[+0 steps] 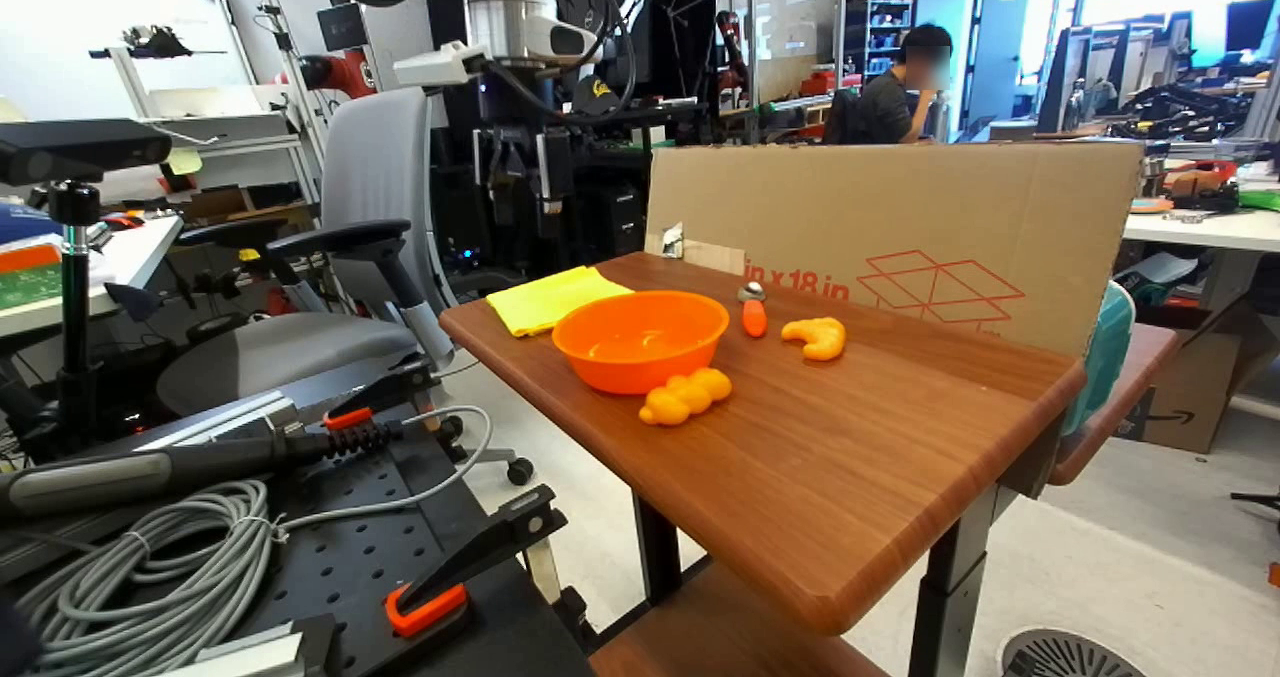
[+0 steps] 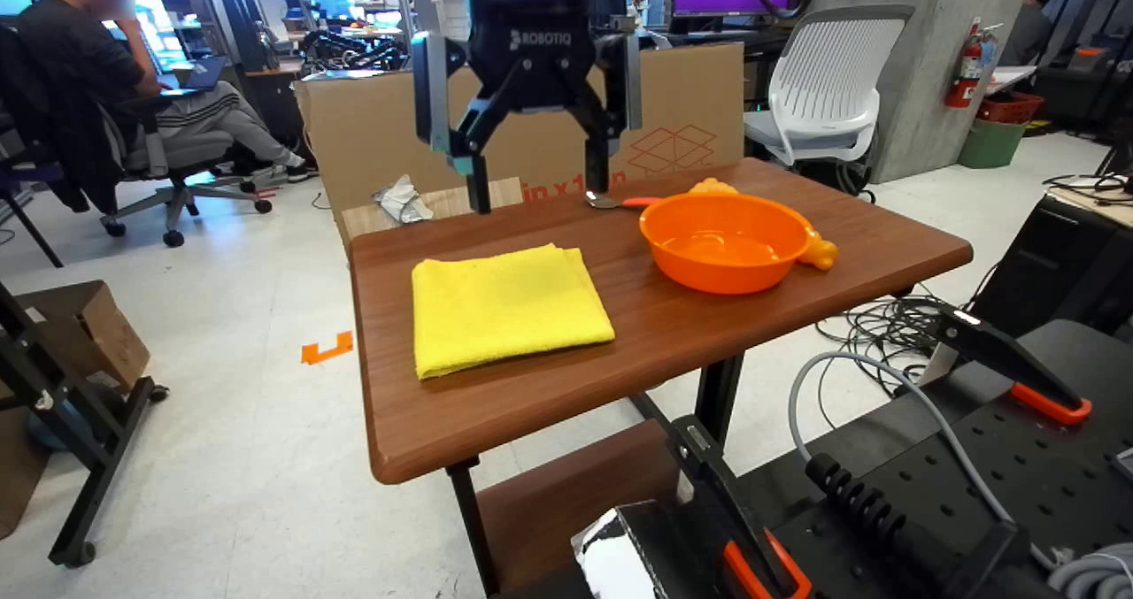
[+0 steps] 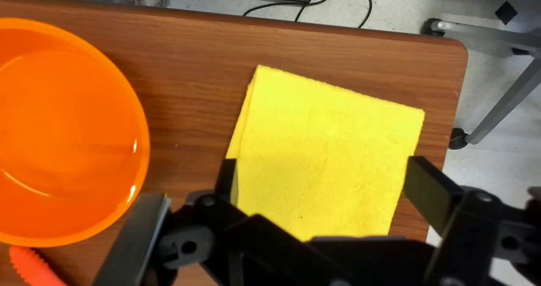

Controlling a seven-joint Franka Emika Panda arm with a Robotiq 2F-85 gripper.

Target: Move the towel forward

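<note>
Hand (image 2: 537,190) is up in the air, jaws spread wide, pointing down toward the brown wood-grain surface (image 2: 443,409). Folded bright yellow cloth towel (image 3: 325,151), roughly square, lies flat near one end of that surface, close to the short edge; layers show along one side. In the wrist view the black fingers (image 3: 429,193) line up with its two side edges; both exterior views put the tips well above the cloth. Glossy orange round bowl (image 1: 610,369) sits beside the towel, strip of bare wood between. Lumpy yellow-orange toy piece (image 1: 686,398) is just beside the bowl; can't confirm contact from these angles. Orange-handled utensil (image 1: 754,318) with a shiny metal head and a curved yellow-orange toy piece (image 1: 828,339) lie between the bowl and a tall tan cardboard sheet (image 1: 780,197) with red print, which stands upright along the long edge. Crumpled silvery scrap (image 2: 404,199) shows by its lower corner.
</note>
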